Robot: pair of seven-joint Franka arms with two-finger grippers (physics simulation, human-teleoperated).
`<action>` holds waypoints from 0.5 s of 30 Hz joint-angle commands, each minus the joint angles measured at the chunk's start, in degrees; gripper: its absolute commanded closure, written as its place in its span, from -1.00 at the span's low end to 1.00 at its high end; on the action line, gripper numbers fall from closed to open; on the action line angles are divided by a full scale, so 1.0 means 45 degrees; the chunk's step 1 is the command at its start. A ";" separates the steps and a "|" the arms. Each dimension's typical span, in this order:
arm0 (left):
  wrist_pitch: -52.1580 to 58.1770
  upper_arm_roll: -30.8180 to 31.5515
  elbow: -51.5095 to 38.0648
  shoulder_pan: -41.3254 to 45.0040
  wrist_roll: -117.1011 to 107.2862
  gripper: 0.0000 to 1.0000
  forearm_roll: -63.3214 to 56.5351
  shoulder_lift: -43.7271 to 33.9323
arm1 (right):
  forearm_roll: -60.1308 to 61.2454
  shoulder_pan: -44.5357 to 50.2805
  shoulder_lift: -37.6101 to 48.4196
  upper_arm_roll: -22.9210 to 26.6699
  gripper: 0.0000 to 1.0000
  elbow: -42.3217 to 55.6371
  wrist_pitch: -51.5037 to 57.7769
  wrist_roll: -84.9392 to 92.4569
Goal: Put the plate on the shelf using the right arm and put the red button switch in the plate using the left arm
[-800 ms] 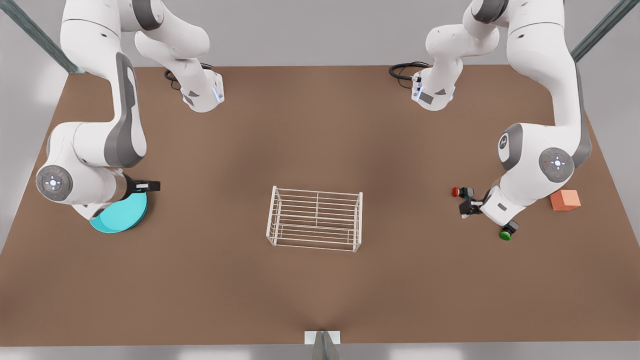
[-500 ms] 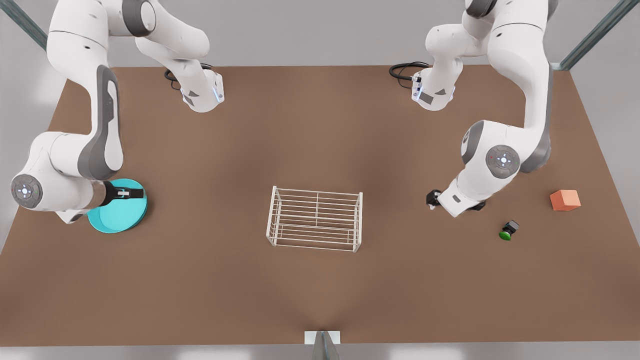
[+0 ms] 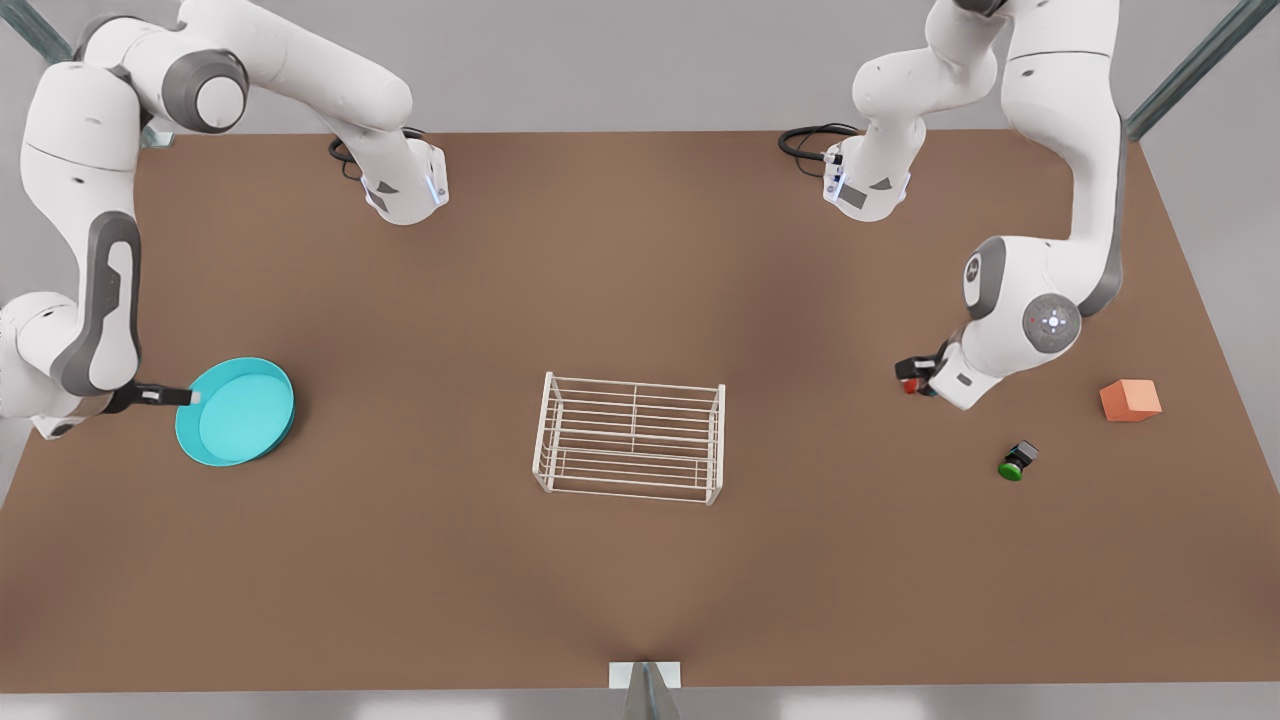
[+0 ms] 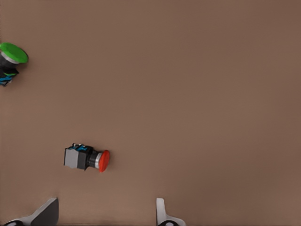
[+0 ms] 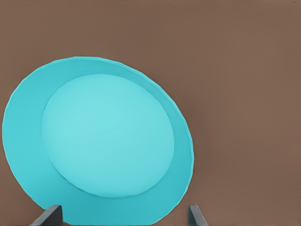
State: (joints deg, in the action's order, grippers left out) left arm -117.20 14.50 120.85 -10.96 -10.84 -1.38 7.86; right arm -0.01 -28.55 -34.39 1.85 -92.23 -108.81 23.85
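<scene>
Right gripper (image 3: pixel 190 397): at the plate's 9 o'clock rim in the front view, fingers (image 5: pixel 51 215) spread wide, the near rim between them, nothing gripped.
Plate (image 3: pixel 238 411): flat on the tabletop (image 3: pixel 640 590), well apart from the shelf (image 3: pixel 630 436), which lies at its 3 o'clock.
Left gripper (image 3: pixel 912 368): above the red button switch (image 4: pixel 87 159), fingers (image 4: pixel 46 213) open.
Switch axis: on its side, red cap toward the right-hand finger; body nearer one finger, off centre.
Green switch (image 3: pixel 1016 462): apart, at 4 o'clock.
</scene>
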 commanded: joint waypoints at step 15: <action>-0.5225 0.0000 0.2011 -0.1842 -1.3138 -1.00 -0.0085 0.0499 | 0.1449 -0.0648 -0.2105 -0.0080 -0.57 0.1335 -0.1465 0.8412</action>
State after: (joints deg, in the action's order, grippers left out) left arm -135.81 14.49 129.47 -18.92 -40.23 -1.37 10.11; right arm 5.51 -31.38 -43.88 1.54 -86.25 -114.93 44.72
